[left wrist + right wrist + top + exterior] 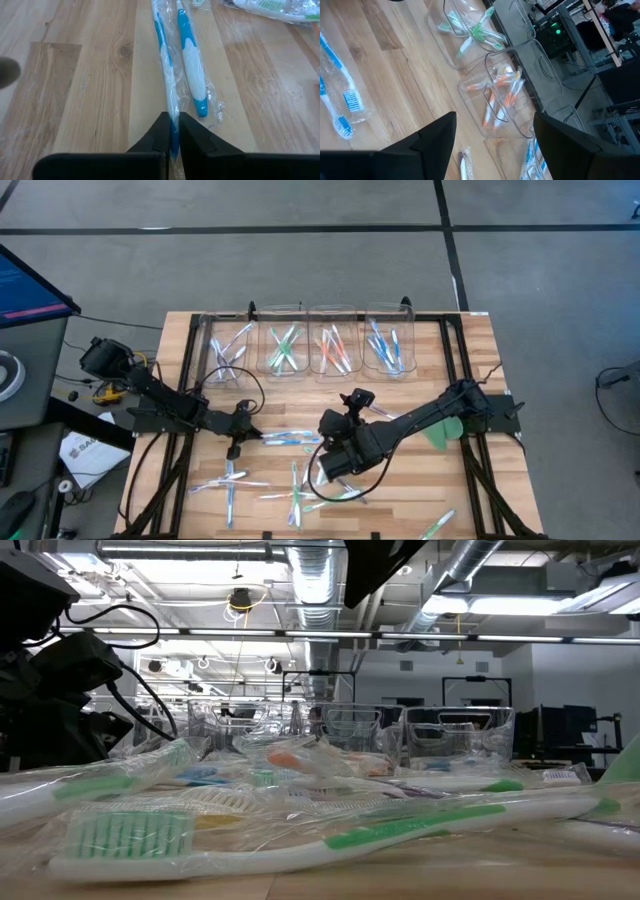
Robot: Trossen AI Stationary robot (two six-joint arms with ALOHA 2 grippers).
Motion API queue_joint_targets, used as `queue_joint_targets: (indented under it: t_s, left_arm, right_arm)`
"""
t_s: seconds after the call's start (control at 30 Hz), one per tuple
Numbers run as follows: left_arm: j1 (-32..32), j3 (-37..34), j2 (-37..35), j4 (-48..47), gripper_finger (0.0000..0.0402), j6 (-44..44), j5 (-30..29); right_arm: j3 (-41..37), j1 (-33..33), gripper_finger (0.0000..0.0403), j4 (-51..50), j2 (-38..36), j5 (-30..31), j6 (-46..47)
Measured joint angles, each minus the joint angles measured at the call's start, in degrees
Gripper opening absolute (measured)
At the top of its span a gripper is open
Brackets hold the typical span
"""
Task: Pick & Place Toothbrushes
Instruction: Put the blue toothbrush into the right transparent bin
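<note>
Left gripper clamped on a wrapped blue toothbrush; right gripper open and empty over mid-table.

The left gripper point(171, 131) has its dark fingers closed on the end of a blue-and-white toothbrush in clear plastic wrap point(167, 75), lying on the wooden slatted table point(470, 490), with a second wrapped blue toothbrush point(192, 65) just beside it. The right gripper point(495, 145) hangs above the table with jaws spread, holding nothing. Four clear plastic bins point(283, 340) along the far edge hold colour-sorted brushes; loose wrapped toothbrushes point(295, 495) lie scattered across the near half.
</note>
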Motion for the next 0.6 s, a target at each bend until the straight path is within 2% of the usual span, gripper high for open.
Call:
queue_joint_targets:
  t_s: [0.6]
  left_arm:
    - [-1.07,-0.02,0.02,0.16,0.0011,0.52,-1.50]
  right_arm:
    - [0.00,-0.13,0.0260,0.45,0.02,-0.30,0.15]
